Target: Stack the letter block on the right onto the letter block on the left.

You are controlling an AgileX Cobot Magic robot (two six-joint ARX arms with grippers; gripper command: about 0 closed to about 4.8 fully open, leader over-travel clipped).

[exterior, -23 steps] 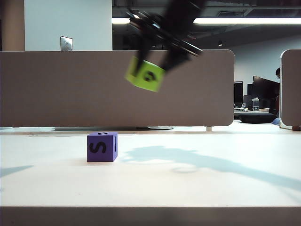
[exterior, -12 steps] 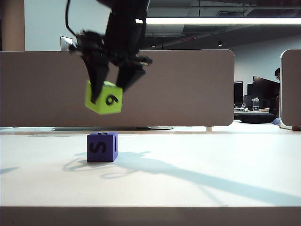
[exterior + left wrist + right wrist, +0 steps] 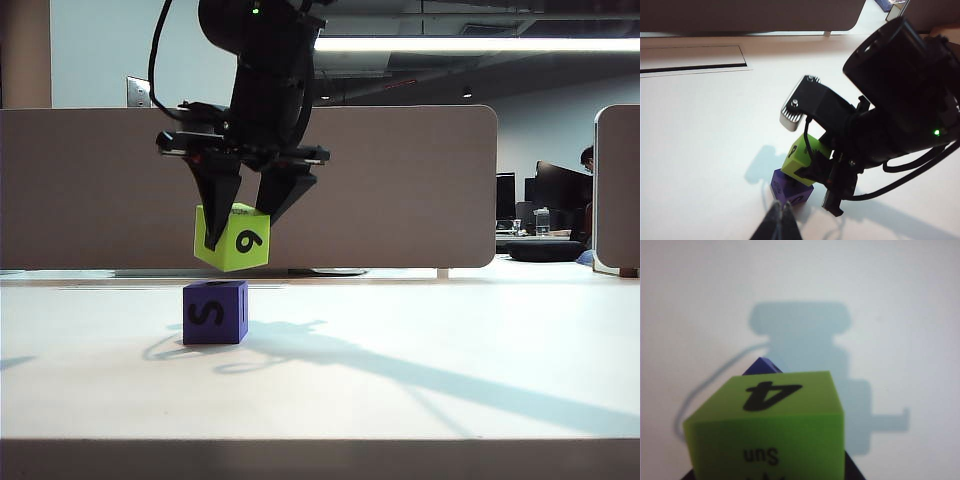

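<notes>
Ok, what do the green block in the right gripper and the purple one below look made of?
Green block, gripped in the right gripper just above the purple one: looks like painted wood or dense foam, matte, with crisp edges and printed black characters; I can't tell which. Purple block on the white table: same build, matte, black S. The left gripper hangs shut nearby.

2 foam letter cubes: 1 lime-green cube (image 3: 233,238), 1 purple cube (image 3: 215,312). 2 black two-finger grippers: right gripper (image 3: 243,215), left gripper (image 3: 780,225).
</notes>
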